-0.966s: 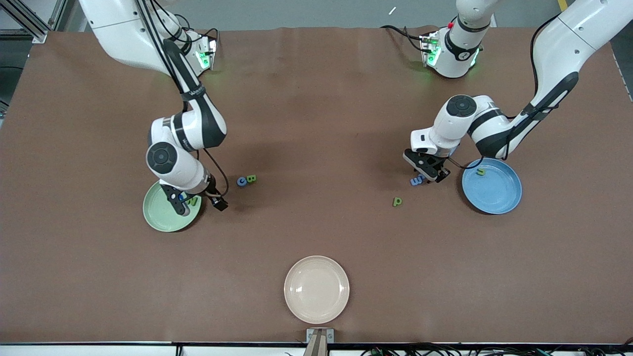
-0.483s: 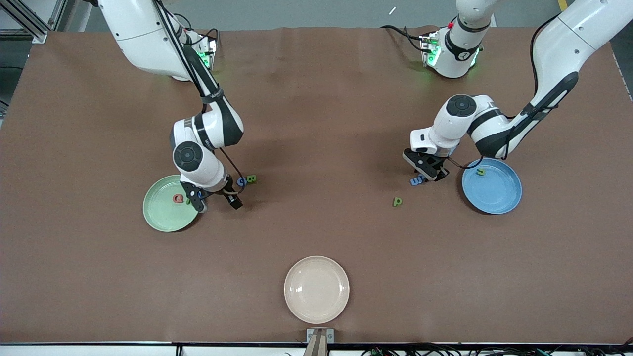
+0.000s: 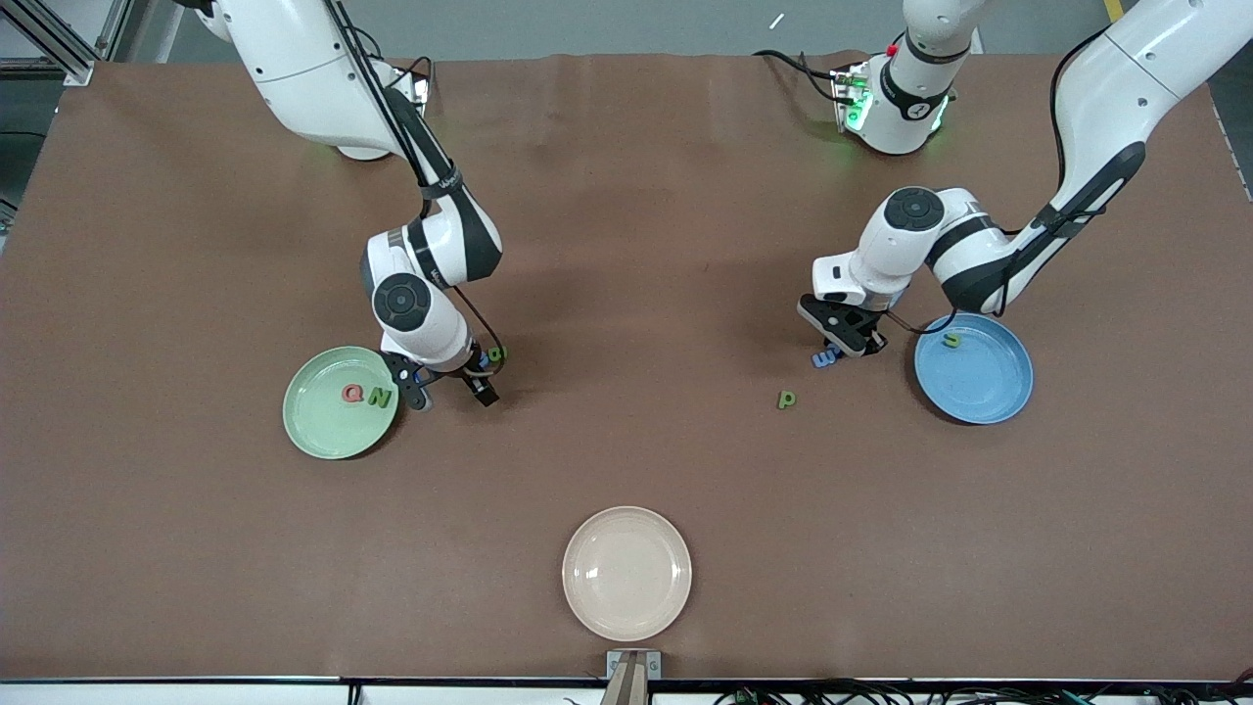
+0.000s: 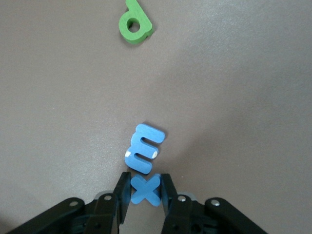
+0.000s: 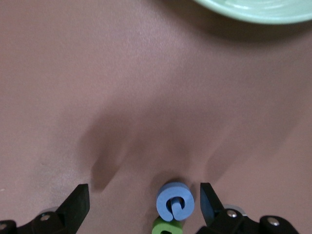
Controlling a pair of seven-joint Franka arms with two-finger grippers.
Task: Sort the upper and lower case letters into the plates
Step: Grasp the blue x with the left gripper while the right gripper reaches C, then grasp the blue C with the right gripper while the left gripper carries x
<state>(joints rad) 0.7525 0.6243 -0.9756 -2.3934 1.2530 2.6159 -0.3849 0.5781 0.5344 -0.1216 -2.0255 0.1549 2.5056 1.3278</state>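
My left gripper [image 3: 848, 340] [image 4: 145, 177] is down at the table beside the blue plate [image 3: 984, 397], its fingers shut on the blue x [image 4: 145, 189]. The blue m [image 4: 143, 147] [image 3: 825, 358] lies touching the x, and the green p [image 4: 133, 22] [image 3: 786, 399] lies apart, nearer the front camera. A green n [image 3: 951, 340] is in the blue plate. My right gripper [image 3: 450, 384] [image 5: 144, 187] hangs open over the blue C [image 5: 174, 201], with the green B [image 5: 166, 227] [image 3: 496, 354] beside it. The pale green plate [image 3: 321, 431] [image 5: 263, 10] holds a red Q [image 3: 352, 394] and a green N [image 3: 380, 398].
A cream-beige plate [image 3: 626, 607] sits near the table's front edge, midway between the two arms' ends. The brown table cover [image 3: 626, 245] runs wide between the arms.
My right gripper has moved from over the pale green plate to over the C and B, uncovering the Q and N in the plate. My left gripper's fingers have closed in on the x.
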